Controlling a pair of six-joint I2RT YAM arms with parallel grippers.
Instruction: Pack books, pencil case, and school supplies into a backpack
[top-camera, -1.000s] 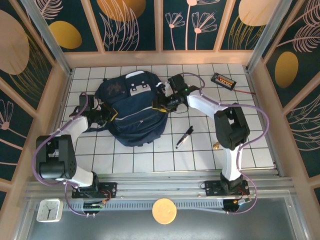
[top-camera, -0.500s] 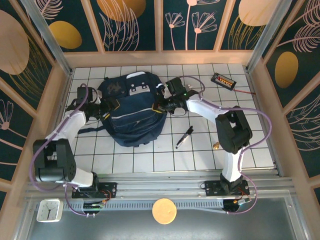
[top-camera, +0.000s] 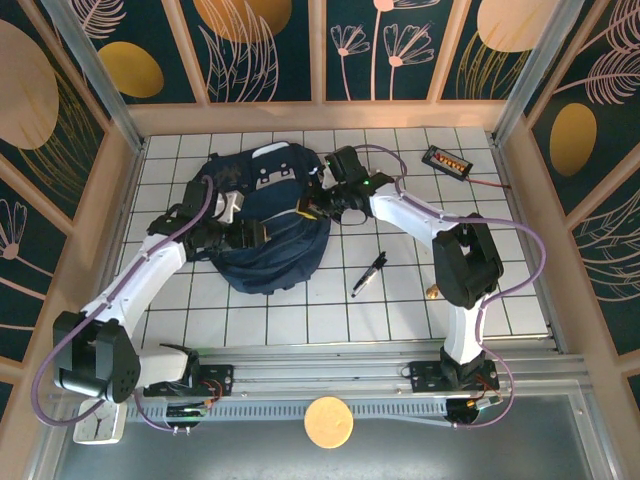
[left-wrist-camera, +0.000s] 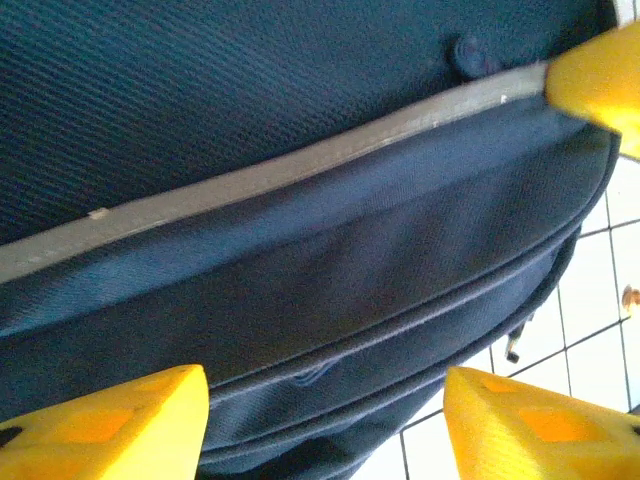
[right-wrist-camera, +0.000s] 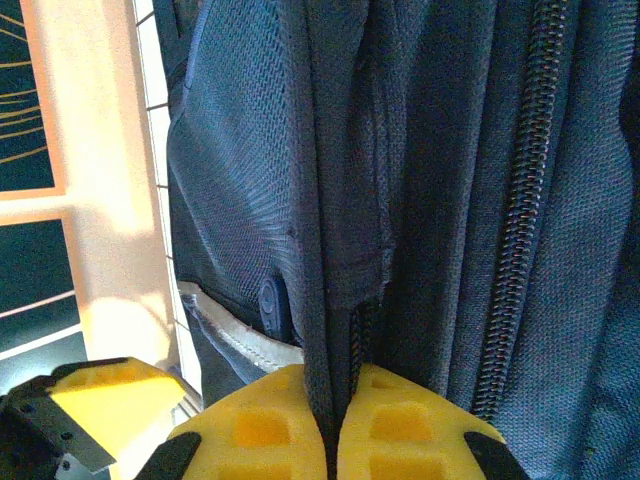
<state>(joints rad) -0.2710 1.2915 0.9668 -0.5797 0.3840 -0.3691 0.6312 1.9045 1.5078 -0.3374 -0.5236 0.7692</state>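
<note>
On the backpack, right gripper pinches fabric; left gripper spread, seemingly just above.

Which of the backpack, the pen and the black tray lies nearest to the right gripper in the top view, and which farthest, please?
1. backpack: pinched in the right gripper, at its right edge.
2. pen: on the tiles right of the gripper, nearer the bases.
3. black tray: far right corner.
</note>
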